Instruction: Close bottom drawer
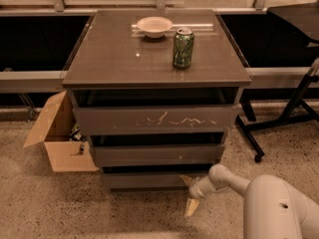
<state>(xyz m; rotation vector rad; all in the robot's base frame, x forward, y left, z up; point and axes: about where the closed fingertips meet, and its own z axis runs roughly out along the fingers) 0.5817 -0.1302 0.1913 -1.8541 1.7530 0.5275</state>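
Observation:
The bottom drawer [144, 179] is the slim plain front at the foot of the grey-brown cabinet. It stands a little out, with a dark gap above it. My gripper [189, 193] is low at the drawer front's right end, on a white arm coming in from the lower right. Its fingers are spread: the upper fingertip [185, 179] touches the drawer front and the lower one [191, 207] points down at the floor. It holds nothing.
Above are the mid-sized drawer [157, 154] and the tall scratched drawer [154, 119], both slightly out. A green can [183, 47] and a white bowl [154, 26] stand on the cabinet top. An open cardboard box [60, 138] sits at the left, and a black wheeled stand [279, 123] at the right.

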